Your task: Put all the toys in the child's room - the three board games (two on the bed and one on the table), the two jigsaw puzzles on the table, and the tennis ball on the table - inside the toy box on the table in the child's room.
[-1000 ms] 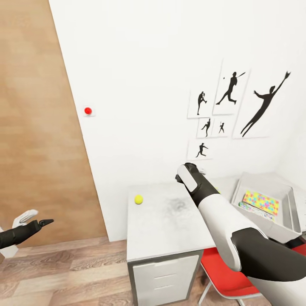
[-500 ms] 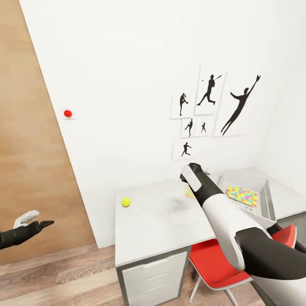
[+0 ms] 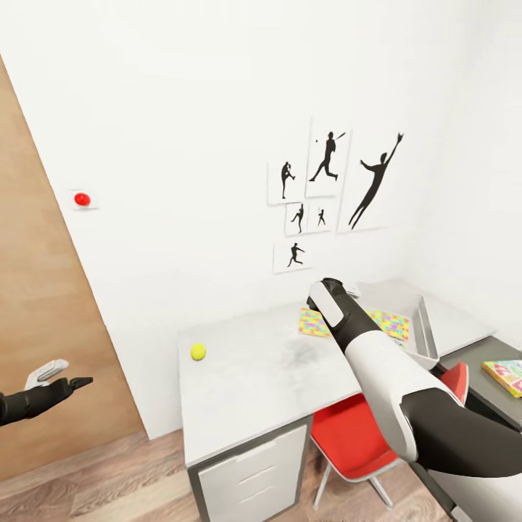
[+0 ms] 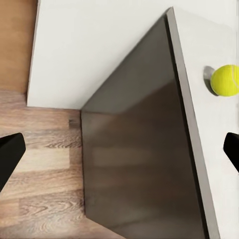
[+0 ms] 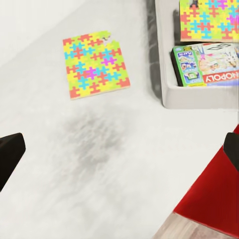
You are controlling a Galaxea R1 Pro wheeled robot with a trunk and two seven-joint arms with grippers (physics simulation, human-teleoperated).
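- Left pincer [image 3: 69,380] hangs wide open and empty over the floor, at 9 o'clock from the tennis ball [image 3: 198,351].
- Right pincer [image 5: 119,149]: tips wide apart, holding nothing.
- Ball lies on the surface [image 3: 254,377]; one jigsaw puzzle [image 5: 94,63] beside the toy box [image 5: 164,74], another inside it.

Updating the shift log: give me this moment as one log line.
left pincer: open, empty | right pincer: open, empty | tennis ball: on table | one jigsaw puzzle: beside toy box

tennis ball [image 3: 198,351] on table [image 3: 254,384], jigsaw puzzle [image 5: 95,64] beside toy box [image 5: 164,64]
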